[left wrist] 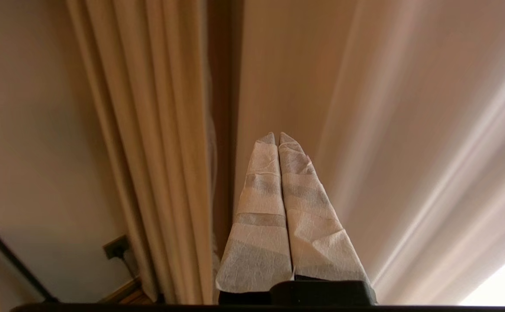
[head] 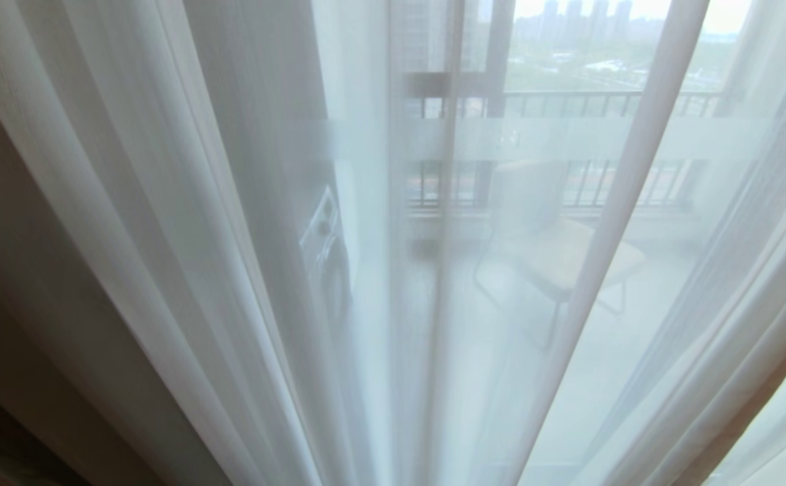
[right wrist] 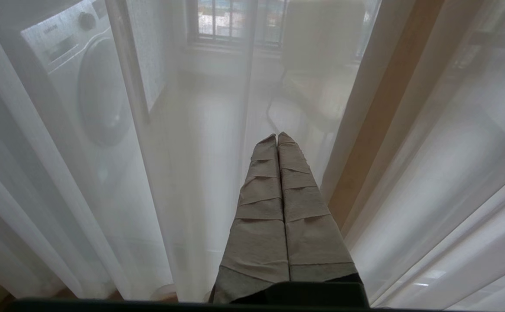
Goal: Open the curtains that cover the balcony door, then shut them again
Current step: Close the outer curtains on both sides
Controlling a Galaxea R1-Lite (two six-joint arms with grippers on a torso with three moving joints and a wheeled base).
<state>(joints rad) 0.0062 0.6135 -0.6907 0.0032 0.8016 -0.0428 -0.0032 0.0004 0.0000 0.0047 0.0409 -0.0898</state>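
Note:
Sheer white curtains [head: 244, 223] hang in folds across the whole head view, with the thick beige panel [head: 21, 283] at the far left. Behind the sheer layer the balcony door [head: 494, 74] shows dimly, with its dark frame and frosted white band. Neither arm appears in the head view. In the left wrist view my left gripper [left wrist: 277, 138] is shut, its taped fingers pressed together, pointing at the beige curtains [left wrist: 165, 130] and holding nothing. In the right wrist view my right gripper [right wrist: 276, 138] is shut and empty, close in front of the sheer curtains [right wrist: 430, 173].
Through the sheer cloth a washing machine [right wrist: 83, 86] stands on the balcony at the left and a chair [head: 554, 250] near the middle, with a barred railing [head: 602, 104] behind. A wall socket [left wrist: 115, 247] sits low beside the beige curtain.

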